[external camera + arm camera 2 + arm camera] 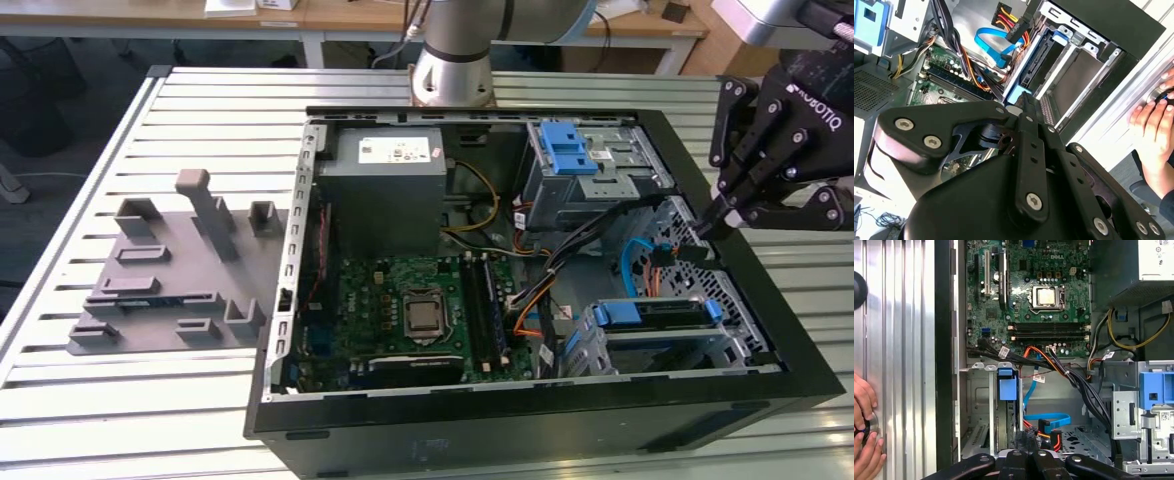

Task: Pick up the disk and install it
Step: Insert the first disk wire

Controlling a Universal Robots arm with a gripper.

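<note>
Hovering gripper (707, 226), jaws pressed together, beside tangled cables (623, 265), disk (654, 313) slotted in bay (731, 345)

An open black metal computer case (534, 425) lies on a slatted silver table (120, 410); inside it sit a green motherboard (387, 300), a grey metal box with a white sticker (380, 185) and a silver cage with a blue latch (587, 165); a grey plastic fixture (167, 270) stands beside the case.
</note>
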